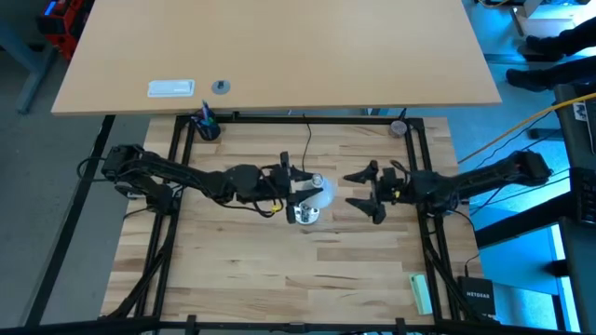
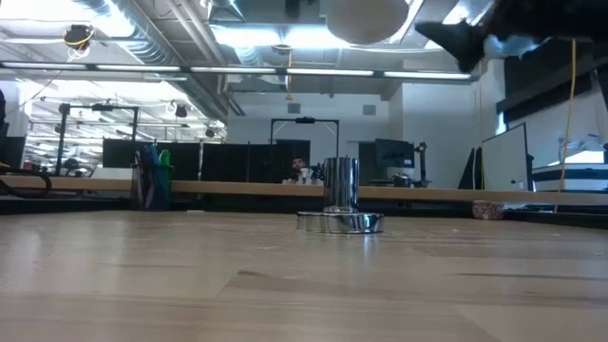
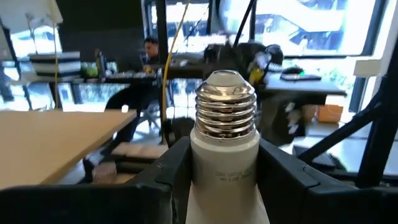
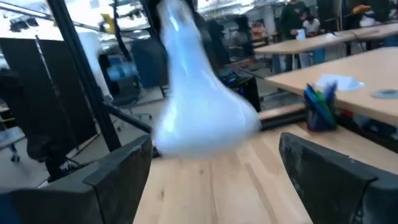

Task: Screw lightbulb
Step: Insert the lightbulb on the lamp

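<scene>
The left gripper (image 1: 300, 183) clamped the lightbulb (image 3: 225, 146) by its white neck, leaving the threaded base free, and held it high over the silver socket (image 2: 340, 207). The right gripper (image 1: 365, 196) was moving just beside, its 2 fingers spread, empty.

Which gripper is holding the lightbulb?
The left gripper: it is shut on the lightbulb above the socket. The right gripper is open and empty.

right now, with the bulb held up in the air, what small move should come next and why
Probably bring the right gripper in to take the bulb from the left one. The left gripper has its jaws shut on the bulb's neck, above the table, with the threads not yet in the socket. The right gripper is moving, open, beside it.
</scene>
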You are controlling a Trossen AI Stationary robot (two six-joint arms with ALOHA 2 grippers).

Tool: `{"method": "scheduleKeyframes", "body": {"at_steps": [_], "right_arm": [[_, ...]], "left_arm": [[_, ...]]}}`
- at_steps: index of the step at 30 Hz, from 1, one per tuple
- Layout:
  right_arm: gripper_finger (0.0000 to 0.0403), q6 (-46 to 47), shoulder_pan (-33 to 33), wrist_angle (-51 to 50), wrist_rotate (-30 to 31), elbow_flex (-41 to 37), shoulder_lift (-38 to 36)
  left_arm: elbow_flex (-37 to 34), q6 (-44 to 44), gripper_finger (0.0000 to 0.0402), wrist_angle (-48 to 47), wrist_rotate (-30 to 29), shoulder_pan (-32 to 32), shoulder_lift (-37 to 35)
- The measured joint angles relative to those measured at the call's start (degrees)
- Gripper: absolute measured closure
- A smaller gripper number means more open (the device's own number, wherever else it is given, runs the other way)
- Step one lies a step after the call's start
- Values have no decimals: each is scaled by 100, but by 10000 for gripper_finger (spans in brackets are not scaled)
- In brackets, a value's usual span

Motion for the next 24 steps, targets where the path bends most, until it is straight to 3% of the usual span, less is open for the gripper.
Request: {"method": "scheduleKeyframes", "body": {"at_steps": [11,20,24], "right_arm": [[49,-114,0,-126,-83,860,1406],[51,-475,0,-124,-84,1155,2119],[73,-549,0,-122,-72,1317,2257]], "left_arm": [[2,-437,271,-290,-8,33,202],[2,-593,269,104,-4,31,544],[0,-595,271,168,-4,-7,544]]}}
